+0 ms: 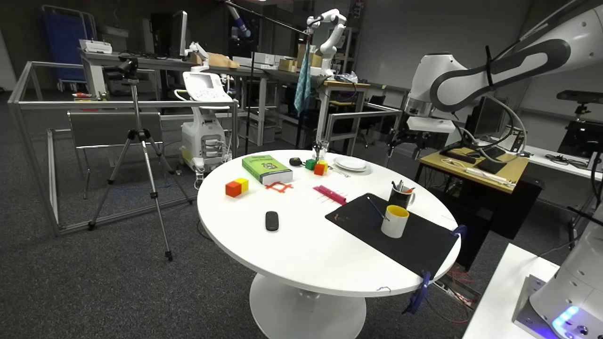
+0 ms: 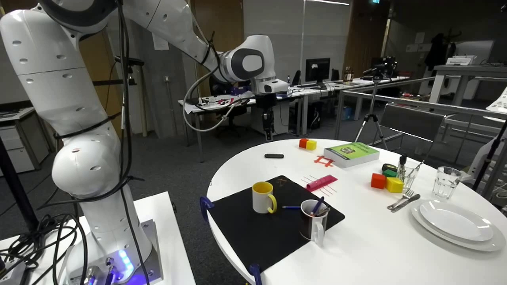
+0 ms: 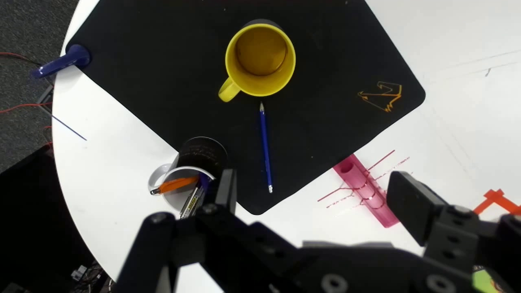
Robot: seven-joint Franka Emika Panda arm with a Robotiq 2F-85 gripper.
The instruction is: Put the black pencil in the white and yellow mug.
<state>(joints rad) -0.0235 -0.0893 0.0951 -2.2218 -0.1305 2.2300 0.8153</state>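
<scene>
Pencil (image 3: 265,148) (looks blue, not black) lies on the black mat (image 3: 163,81), tip near the white and yellow mug (image 3: 260,61). Probably light, stiff, kinda slick, so I'd pinch it mid-shaft. Claw (image 3: 312,197) is empty right now, spread wide.

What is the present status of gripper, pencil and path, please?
Gripper open, empty. Blue pencil on black mat, tip toward white and yellow mug. Mug of pens nearby, possibly in the way.

No legible text, lettering on green book (image 1: 267,169) too small, script on dark mug (image 3: 200,158) too faint
</scene>
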